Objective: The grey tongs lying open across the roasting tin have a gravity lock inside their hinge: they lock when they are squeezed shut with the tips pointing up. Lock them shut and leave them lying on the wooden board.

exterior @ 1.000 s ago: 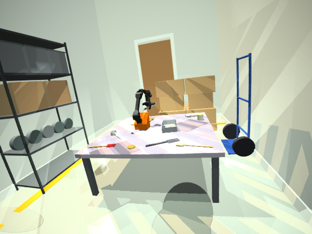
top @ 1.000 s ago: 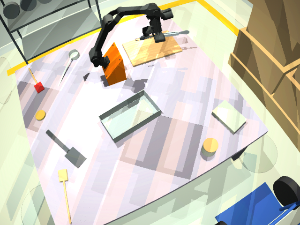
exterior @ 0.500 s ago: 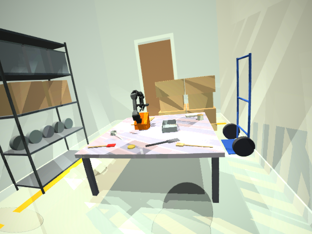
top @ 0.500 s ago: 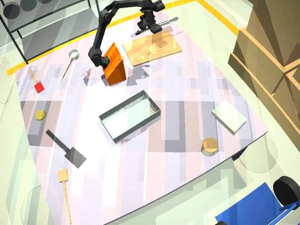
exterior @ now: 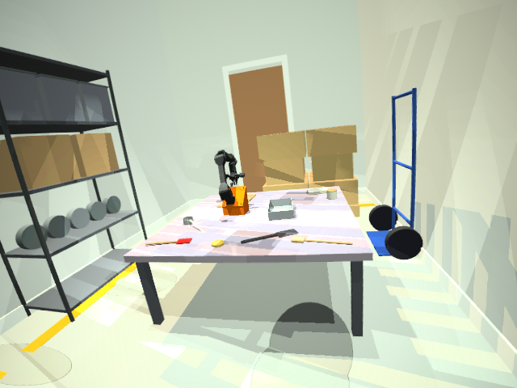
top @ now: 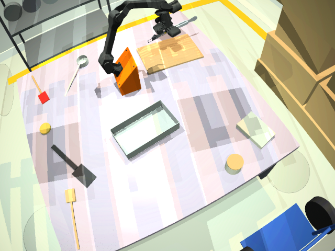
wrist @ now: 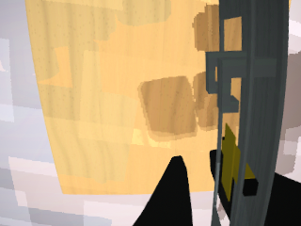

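The grey tongs (top: 187,22) (wrist: 264,141) are held above the far edge of the wooden board (top: 189,52) (wrist: 94,155), clear of it, with a shadow on the board. My gripper (top: 165,31) (wrist: 196,162) is shut on the tongs. Their two arms lie close together, with a narrow gap along them in the wrist view. Whether the lock is engaged cannot be told. The roasting tin (top: 155,140) (exterior: 281,215) stands in the middle of the table with nothing in it. In the exterior view the tongs are too small to make out.
An orange wedge-shaped block (top: 130,72) (exterior: 236,207) stands beside the board at the arm's base. A ladle (top: 82,61), a red-headed tool (top: 43,97), a yellow disc (top: 45,128) and a dark spatula (top: 84,175) lie left. A round tub (top: 234,163) and a pale slab (top: 255,130) are right.
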